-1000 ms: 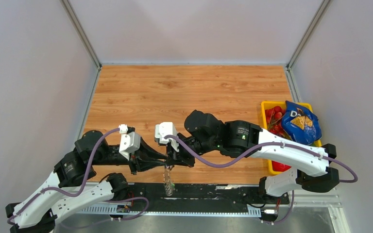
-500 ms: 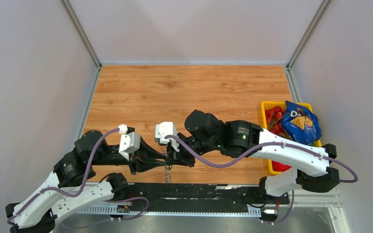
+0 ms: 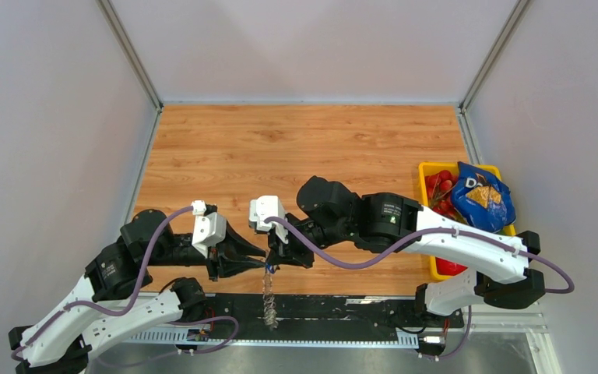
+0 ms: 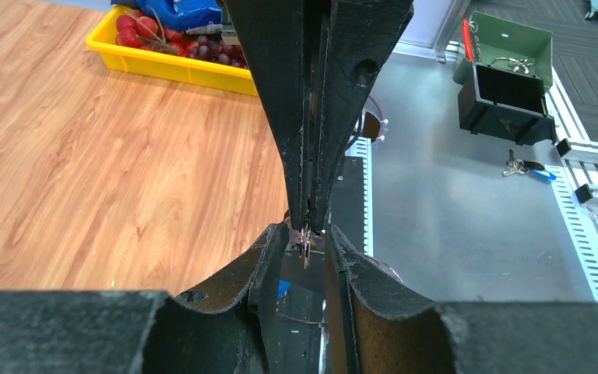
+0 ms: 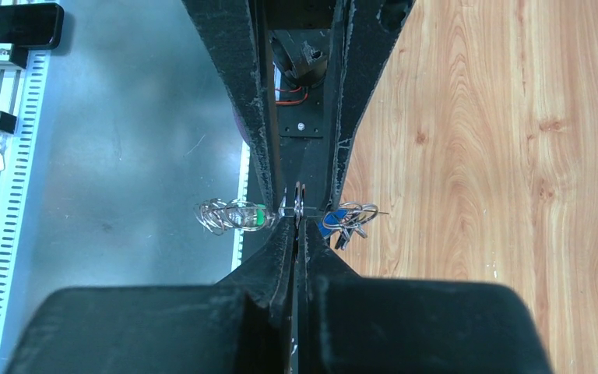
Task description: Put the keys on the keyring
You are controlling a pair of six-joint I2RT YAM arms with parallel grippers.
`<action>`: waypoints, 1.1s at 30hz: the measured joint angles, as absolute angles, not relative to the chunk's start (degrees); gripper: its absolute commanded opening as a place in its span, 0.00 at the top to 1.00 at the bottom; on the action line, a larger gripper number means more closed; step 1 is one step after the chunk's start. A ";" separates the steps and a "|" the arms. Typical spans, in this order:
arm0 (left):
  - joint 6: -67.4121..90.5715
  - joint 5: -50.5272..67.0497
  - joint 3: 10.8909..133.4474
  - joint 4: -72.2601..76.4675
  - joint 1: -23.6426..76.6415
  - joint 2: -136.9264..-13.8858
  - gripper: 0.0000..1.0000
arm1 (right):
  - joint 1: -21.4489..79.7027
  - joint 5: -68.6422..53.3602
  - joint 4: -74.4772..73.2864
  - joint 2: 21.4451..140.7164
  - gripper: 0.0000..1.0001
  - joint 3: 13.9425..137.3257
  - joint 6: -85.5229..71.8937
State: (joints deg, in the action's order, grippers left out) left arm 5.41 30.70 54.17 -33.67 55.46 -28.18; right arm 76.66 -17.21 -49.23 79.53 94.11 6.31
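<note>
I'm watching the keyring (image 3: pixel 269 302) fringe dropping lower again beneath the right gripper (image 5: pixel 297 227), which is pinching the loop. I cannot tell whether the left gripper (image 4: pixel 305 240) flanking it is gripping, and the keys (image 5: pixel 348 219) are hanging just beside, so I judge the threading is still settling.

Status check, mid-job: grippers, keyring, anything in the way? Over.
Right gripper shut on the keyring, fringe dangling. Left gripper open, straddling the right's tips. Keys beside the pinch. No obstruction seen.

keyring (image 5: pixel 226 216) — silver, green tag | keys (image 5: pixel 349 216) — silver, blue head perhaps | table (image 3: pixel 296 148) woodgrain
</note>
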 measured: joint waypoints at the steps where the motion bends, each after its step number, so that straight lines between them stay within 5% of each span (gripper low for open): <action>1: 5.41 30.70 54.17 -33.69 55.46 -28.21 0.66 | 76.66 -17.23 -49.25 79.53 1.00 94.24 6.31; 11: 4.99 30.70 54.17 -33.52 55.46 -28.32 0.79 | 76.66 -17.26 -49.54 79.53 1.00 95.11 6.37; 18: 4.56 30.76 54.17 -33.61 55.46 -28.58 0.99 | 76.66 -17.28 -49.87 79.53 1.00 95.22 6.72; 23: 4.54 30.98 54.17 -33.58 55.46 -29.15 1.00 | 76.62 -17.26 -50.43 79.53 0.99 95.22 6.76; 28: 4.78 31.57 53.39 -31.83 55.46 -28.82 1.00 | 76.64 -17.61 -50.19 79.33 0.76 95.20 6.68; 33: 5.39 31.68 50.89 -27.07 55.46 -27.20 1.00 | 77.25 -16.95 -47.09 75.59 0.64 92.05 6.68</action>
